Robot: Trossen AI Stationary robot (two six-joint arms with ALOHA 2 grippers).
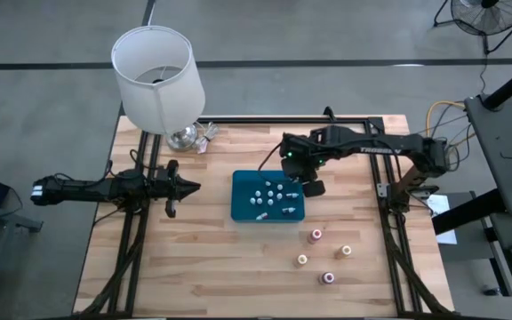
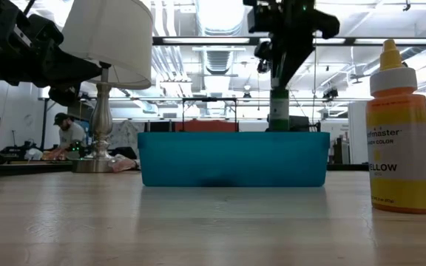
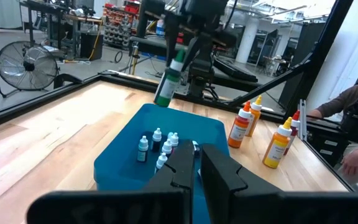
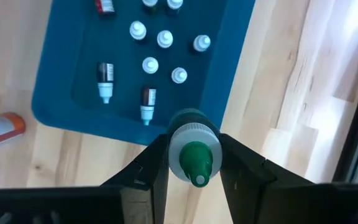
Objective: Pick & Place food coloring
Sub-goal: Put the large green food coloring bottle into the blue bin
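Blue plastic tray [image 1: 238, 210], rectangular with low smooth walls, at the middle of a pale wood-plank table [image 1: 194, 267]. Right gripper [image 4: 194, 163] raised over the tray's far right corner, arm stretched in from the right with the wrist bent downward, fingers pinching a green-topped food coloring bottle [image 4: 194, 155] by its ribbed white collar. Held clear above the tray rim, seen from table height as a slim upright green bottle [image 2: 278, 111] hanging from the dark gripper. Inside the tray, a scatter of tiny white-capped bottles [image 1: 270, 196], some upright, some lying flat. Four more bottles [image 1: 316, 236] standing on the bare wood near the tray's right front corner, tops pink, orange and yellow; nearest the low camera, a glossy yellow one [image 2: 400, 129] with a pointed nozzle. Left gripper [image 1: 174, 188] held up at the table's left, arm level, pointing toward the tray, dark fingers [image 3: 179, 169] close together with only a narrow slit between, empty. White drum-shade lamp [image 1: 156, 76] on a shiny metal base at the far left.
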